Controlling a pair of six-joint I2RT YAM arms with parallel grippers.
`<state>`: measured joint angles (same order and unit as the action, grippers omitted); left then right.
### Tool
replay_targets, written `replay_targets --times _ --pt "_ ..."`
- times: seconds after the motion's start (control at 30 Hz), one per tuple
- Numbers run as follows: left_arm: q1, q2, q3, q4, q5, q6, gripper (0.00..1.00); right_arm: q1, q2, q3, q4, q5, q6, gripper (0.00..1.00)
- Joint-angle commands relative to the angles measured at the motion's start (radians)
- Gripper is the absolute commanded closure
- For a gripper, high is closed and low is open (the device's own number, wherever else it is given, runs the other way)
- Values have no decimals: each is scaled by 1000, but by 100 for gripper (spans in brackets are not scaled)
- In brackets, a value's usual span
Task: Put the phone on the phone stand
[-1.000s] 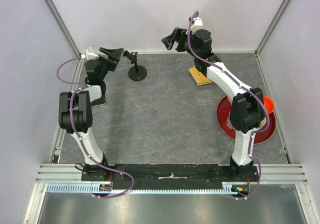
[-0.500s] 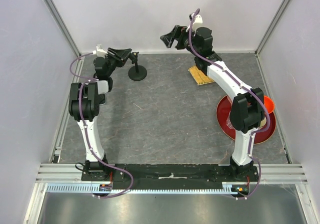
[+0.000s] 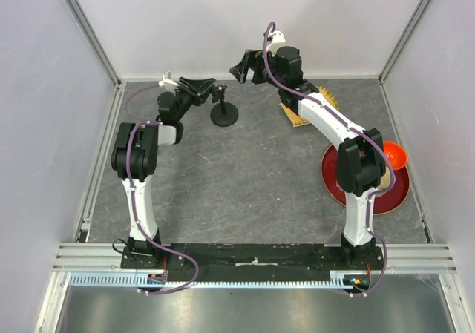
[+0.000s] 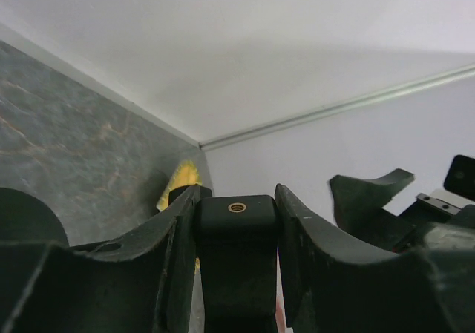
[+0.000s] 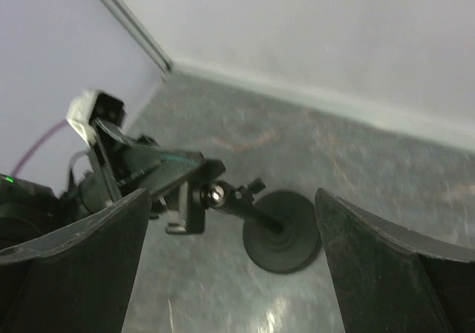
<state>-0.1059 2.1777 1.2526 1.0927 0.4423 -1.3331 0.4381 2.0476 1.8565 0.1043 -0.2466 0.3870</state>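
Note:
The phone stand is all black, with a round disc base on the grey mat at the back and a thin post leaning left. My left gripper is shut on the clip cradle at its top. In the left wrist view the cradle block, with a small brass insert, sits squeezed between both fingers. My right gripper hovers open above and to the right of the stand. The right wrist view looks down on the stand's base between wide-apart fingers. The phone is out of view.
A flat yellow item with a frilly edge lies on the mat under the right arm's forearm. A round red plate with an orange bowl on it sits at the right edge. White walls close in the back and both sides.
My left gripper has shut on the stand's cradle and moved right, and the stand's base has slid right with it. The right gripper has shifted left, still open.

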Motion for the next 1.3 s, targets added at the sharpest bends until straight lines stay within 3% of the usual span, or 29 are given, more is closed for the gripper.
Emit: replay_targets --times 0.0,0.13,0.27,0.47,0.63,0.77,0.83,1.03,1.2,1.27 --pt "-115 -74 -93 59 -23 -74 98 4 -147 -178 -29 61 -80 2" --pt "-214 -107 -153 32 -135 -64 98 4 -260 -330 -28 92 -193 2" --pt "-262 -116 -150 -4 -175 -32 98 -9 -294 -375 -41 -14 -338 2" --pt "-291 -162 -195 -73 -270 49 98 -99 -288 -388 -20 -281 -277 4" --pt "-330 -257 -242 -79 -335 162 98 -101 -273 -388 -47 -244 -313 2" --pt "-331 -277 -272 -59 -294 186 50 -101 -273 -369 -136 -273 -407 2" --pt "-330 -288 -286 -56 -289 196 40 -101 -296 -379 -176 -276 -471 2" --pt "-301 -395 -369 -77 -306 302 36 -101 -322 -407 -239 -393 -574 2" --pt "-240 -548 -437 -126 -314 536 34 -59 -291 -364 -270 -369 -596 2" --pt "-209 -559 -336 -266 -165 683 46 -50 -288 -355 -278 -353 -596 2"
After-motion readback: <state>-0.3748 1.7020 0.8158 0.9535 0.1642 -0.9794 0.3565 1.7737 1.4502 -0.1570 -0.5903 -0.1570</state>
